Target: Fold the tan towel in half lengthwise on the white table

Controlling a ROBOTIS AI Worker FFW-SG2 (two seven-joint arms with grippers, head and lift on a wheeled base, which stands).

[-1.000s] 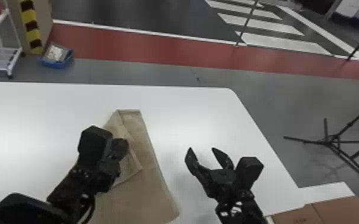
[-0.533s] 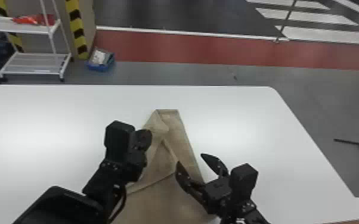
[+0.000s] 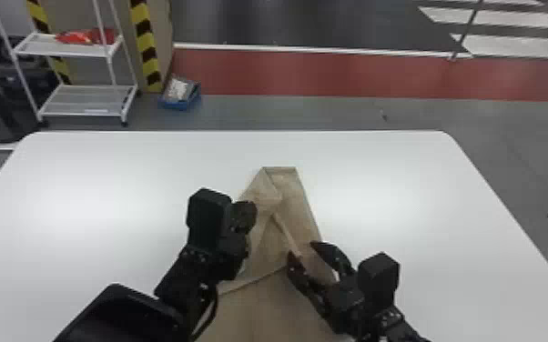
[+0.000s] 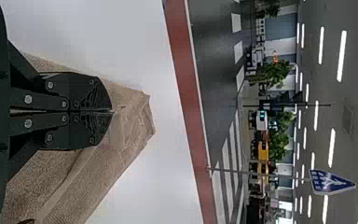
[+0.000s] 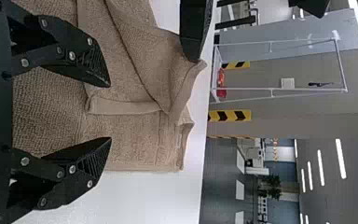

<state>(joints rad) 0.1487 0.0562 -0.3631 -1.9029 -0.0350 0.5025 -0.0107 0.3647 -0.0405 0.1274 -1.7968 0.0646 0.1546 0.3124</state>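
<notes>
The right hand (image 3: 303, 252), spread, has moved in from the counter's (image 3: 478, 236) right-edge side over the towel (image 3: 259, 314); with the left hand (image 4: 112, 111) pinching the towel, it can probably straighten the crooked fold.

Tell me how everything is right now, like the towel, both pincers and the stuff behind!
Tan towel: partly turned over, not neatly in half.
Left pincer: shut on the towel.
Right pincer: open, at the towel.
Blue bin: open-topped, something pale inside.
White rack: upright, red things on a shelf.
</notes>
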